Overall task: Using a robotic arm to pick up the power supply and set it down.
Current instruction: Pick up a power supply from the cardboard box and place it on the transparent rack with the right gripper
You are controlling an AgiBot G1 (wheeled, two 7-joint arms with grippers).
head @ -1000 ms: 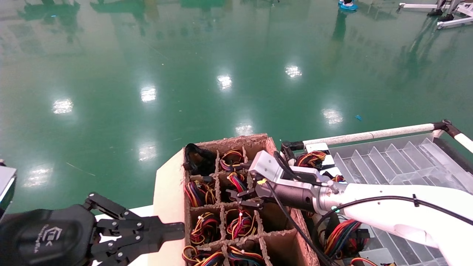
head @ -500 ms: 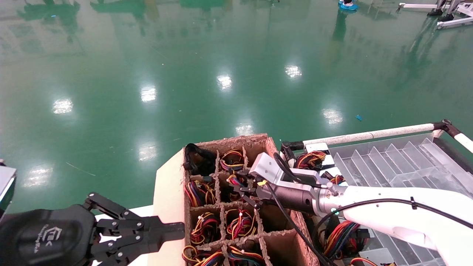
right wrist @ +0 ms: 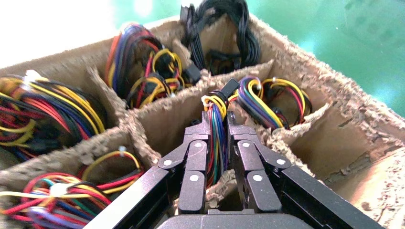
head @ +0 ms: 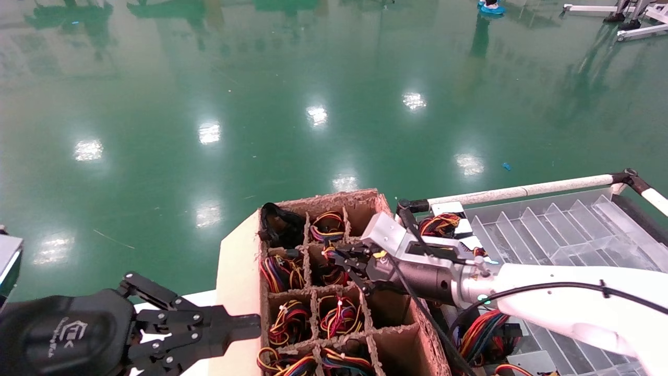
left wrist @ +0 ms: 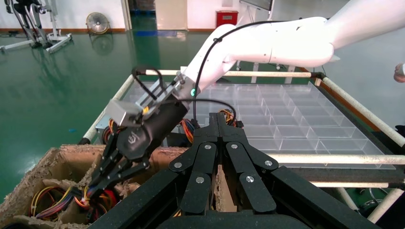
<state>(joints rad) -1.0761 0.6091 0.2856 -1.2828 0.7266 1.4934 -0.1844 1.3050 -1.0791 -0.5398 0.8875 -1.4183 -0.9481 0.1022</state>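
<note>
Head view showed my right tool reaching into a middle cell of the brown cardboard divider box, its white forearm stretched across from the right. On the right wrist camera I saw the two black fingers closed together on a bundle of red, yellow, blue and green wires belonging to a power supply down in that cell; the metal body itself was hidden below the partition, so I could only see its wiring. Neighbouring cells held similar coloured wire bundles, and one far corner cell held a black cable coil. A clear plastic compartment tray sat to the right of the box. My left tool hung parked beside the box's near-left side, fingers together, holding nothing.
</note>
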